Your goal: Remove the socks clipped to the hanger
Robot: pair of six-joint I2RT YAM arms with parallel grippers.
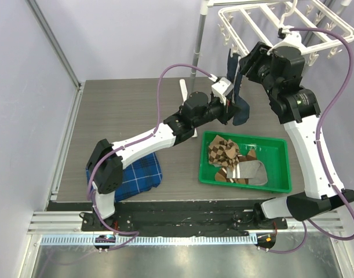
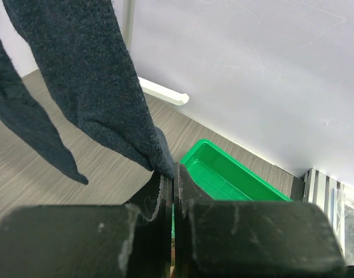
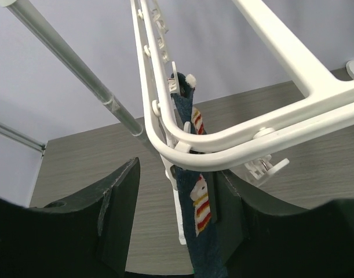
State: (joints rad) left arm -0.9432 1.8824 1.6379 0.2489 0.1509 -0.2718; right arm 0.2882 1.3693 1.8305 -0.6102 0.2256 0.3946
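Note:
The white hanger hangs at the upper right; its corner shows in the right wrist view. Two dark navy socks hang from its clips. My left gripper is shut on the toe of one navy sock, pinched at the jaw tips; the second navy sock hangs free beside it. My right gripper is open just under the hanger's corner. A navy sock with a red, yellow and white motif hangs between its fingers, close to the right finger.
A green tray at centre right holds brown argyle, striped and grey socks. A folded blue plaid cloth lies at the near left. The metal pole and its white foot stand behind the left arm.

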